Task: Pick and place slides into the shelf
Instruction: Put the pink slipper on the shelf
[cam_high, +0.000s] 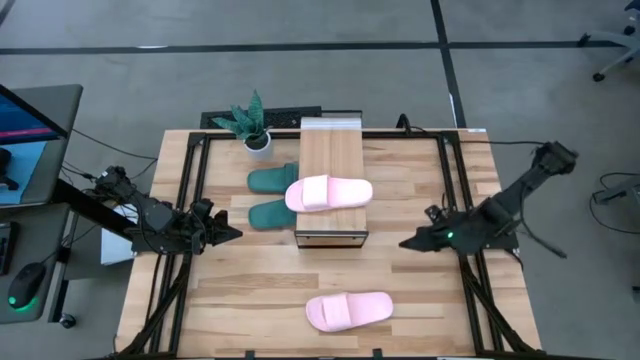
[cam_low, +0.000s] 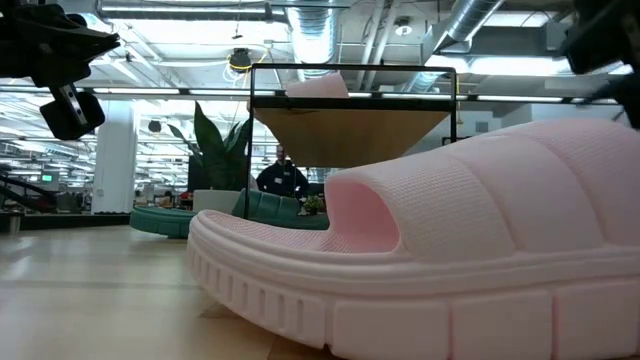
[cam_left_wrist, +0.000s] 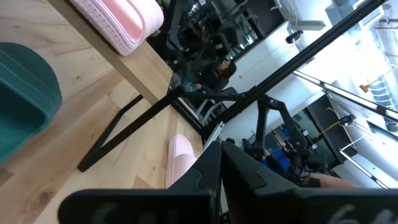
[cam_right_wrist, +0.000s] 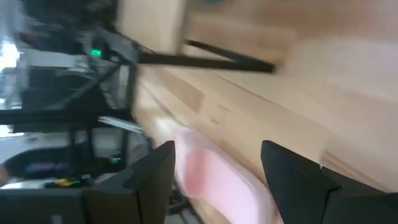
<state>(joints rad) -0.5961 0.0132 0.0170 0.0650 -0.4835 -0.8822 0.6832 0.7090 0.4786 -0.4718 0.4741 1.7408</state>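
Note:
The shelf (cam_high: 331, 160) stands mid-table, and one pale pink slide (cam_high: 328, 193) lies across its plank top. The other pink slide (cam_high: 348, 310) rests sole-down near the table's near edge and fills the low view (cam_low: 430, 270). Two dark green slides (cam_high: 274, 197) lie on the table just left of the shelf. My left gripper (cam_high: 232, 233) hovers left of the shelf with its fingers shut (cam_left_wrist: 222, 163), touching nothing. My right gripper (cam_high: 408, 243) hovers right of the shelf, open (cam_right_wrist: 214, 168), with the near pink slide (cam_right_wrist: 208, 177) beyond its fingers.
A potted plant (cam_high: 254, 125) stands at the far edge, left of the shelf. Dark frame rails (cam_high: 190, 190) run along both table sides. A desk with a monitor (cam_high: 30, 125) sits off the left side. A person (cam_low: 283, 178) sits in the room beyond.

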